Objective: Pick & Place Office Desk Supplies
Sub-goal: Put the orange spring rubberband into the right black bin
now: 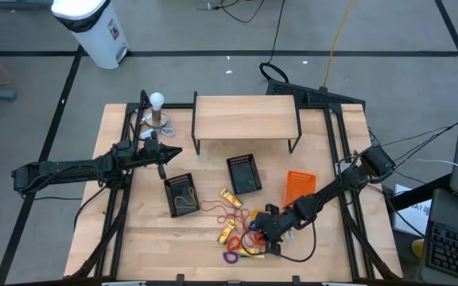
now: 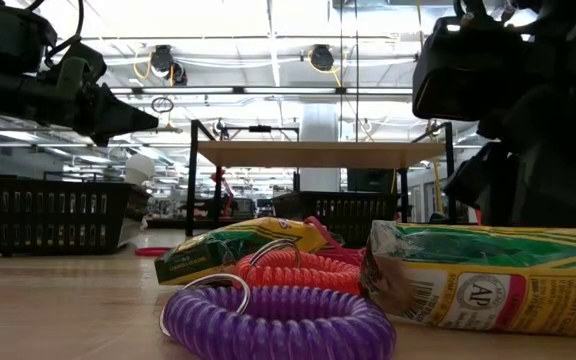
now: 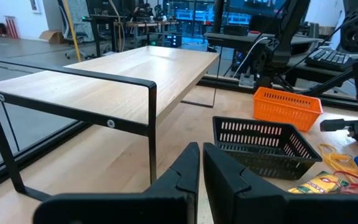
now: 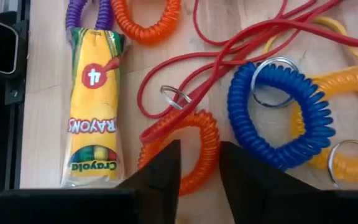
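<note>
Looking light and springy: orange coil loop [image 4: 188,149] of soft plastic with a thin metal key ring [image 4: 174,98] at one end, likely flexing and squirming under a pinch, nothing fragile. Judging the best hold as across the coil's near arc, one finger inside the loop and one outside; avoiding the ring, thin and slippery.

Hovering low over the pile: right claw [image 4: 199,167], fingers parted but narrow, gripping nothing yet. Sitting directly under the fingertips, coil arc crossing the gap between them. Tangling over the same loop: red elastic cord [image 4: 241,43], likely dragging along on a lift. Lying just beside: blue coil [image 4: 278,118] on one side, yellow crayon packet [image 4: 95,106] on the other; packet flat, stiffer, easy to take across its width.

Resting near the front centre of the worktop [image 1: 133,238], the whole pile, close to the black baskets [image 1: 243,173].

Waiting near the wooden shelf [image 3: 104,81]: left claw [image 3: 201,165], closed and empty.
</note>
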`<state>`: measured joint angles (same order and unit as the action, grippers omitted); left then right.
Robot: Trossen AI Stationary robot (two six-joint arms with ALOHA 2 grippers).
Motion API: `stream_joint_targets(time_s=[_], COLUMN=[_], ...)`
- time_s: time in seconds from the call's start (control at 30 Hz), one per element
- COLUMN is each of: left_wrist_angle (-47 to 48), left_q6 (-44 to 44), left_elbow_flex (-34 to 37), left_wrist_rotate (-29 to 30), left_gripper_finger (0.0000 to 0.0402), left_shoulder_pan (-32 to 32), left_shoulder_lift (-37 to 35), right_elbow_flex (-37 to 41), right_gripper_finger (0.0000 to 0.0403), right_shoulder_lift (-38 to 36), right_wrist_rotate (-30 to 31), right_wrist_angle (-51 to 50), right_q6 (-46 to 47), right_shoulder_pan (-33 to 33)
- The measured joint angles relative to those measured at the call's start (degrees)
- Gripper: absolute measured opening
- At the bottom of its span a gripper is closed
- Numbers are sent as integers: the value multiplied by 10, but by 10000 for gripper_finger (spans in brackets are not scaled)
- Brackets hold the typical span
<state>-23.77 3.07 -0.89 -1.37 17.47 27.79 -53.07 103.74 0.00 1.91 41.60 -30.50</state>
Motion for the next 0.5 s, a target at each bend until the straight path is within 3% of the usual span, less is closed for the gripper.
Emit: stream_joint_targets(time_s=[0.17, 0.5], left_wrist_angle=[0, 0], left_q6=[0, 0], left_elbow_flex=[0, 0], left_wrist_rotate=[0, 0], left_gripper_finger=[24, 24], left_shoulder_pan=[0, 0], left_shoulder_lift=[0, 0], right_elbow_flex=[1, 3], right_gripper_finger=[17, 8], right_shoulder_lift=[-8, -117], right_wrist_rotate=[1, 3], right_wrist_angle=[-6, -52], right_q6=[15, -25], right_shoulder_pan=[1, 2])
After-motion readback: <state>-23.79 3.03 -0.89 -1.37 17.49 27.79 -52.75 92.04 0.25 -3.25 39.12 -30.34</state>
